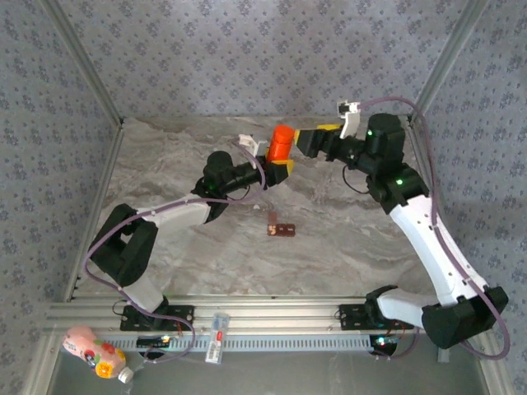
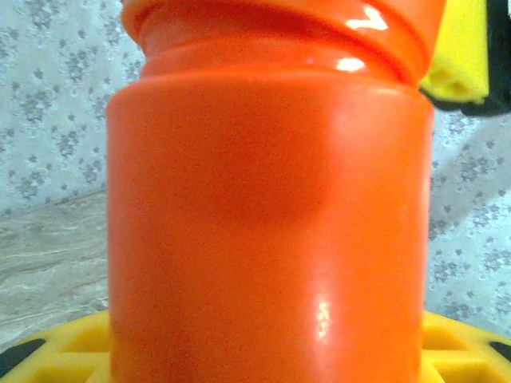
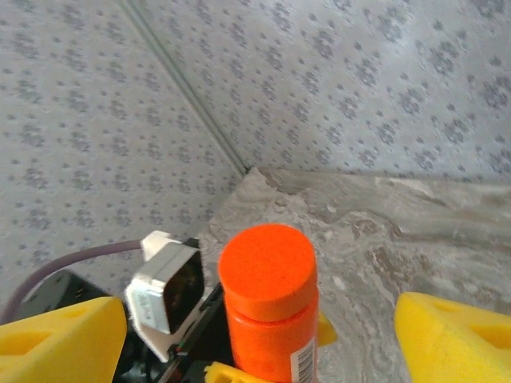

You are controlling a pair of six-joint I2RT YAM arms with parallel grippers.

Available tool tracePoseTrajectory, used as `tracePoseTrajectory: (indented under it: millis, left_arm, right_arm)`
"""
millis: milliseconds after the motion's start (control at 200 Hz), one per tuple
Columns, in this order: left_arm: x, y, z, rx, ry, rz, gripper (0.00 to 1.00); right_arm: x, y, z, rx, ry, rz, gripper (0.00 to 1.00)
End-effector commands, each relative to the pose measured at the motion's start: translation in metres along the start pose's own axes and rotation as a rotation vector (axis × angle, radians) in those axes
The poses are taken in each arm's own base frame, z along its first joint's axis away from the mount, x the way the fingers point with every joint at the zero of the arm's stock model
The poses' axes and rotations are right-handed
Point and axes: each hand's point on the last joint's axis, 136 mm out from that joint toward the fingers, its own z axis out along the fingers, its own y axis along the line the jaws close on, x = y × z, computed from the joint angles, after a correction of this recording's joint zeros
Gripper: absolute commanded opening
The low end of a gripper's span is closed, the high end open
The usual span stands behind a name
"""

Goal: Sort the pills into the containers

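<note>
The left gripper (image 1: 276,158) is clamped on the upright bottle (image 1: 282,144) near the table's (image 1: 165,164) far edge. The right gripper's (image 1: 309,140) fingers stand apart, flanking the cap. The containers (image 1: 281,230) lie by the near edge.

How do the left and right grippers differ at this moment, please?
The left gripper is closed, the right gripper open. The left holds the orange bottle by its body; the right's fingers stand wide either side of the cap, touching nothing. Both have yellow fingers and are at the bottle.
</note>
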Motion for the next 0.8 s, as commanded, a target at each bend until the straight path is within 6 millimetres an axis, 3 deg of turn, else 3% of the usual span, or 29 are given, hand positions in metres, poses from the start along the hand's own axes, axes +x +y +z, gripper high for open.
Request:
tracePoseTrajectory:
  millis: [0, 260, 795]
  left_arm:
    - [-0.025, -0.024, -0.004, 0.125, -0.033, 0.022, 0.00]
    - [-0.026, -0.042, -0.005, 0.228, 0.002, -0.013, 0.00]
    - [-0.027, -0.046, -0.005, 0.245, 0.008, -0.020, 0.00]
  right_arm:
    - [0.013, 0.017, -0.001, -0.147, 0.095, -0.072, 0.88]
    - [0.016, 0.006, 0.019, -0.135, 0.127, -0.084, 0.86]
    - [0.027, 0.010, 0.040, -0.140, 0.161, -0.083, 0.83]
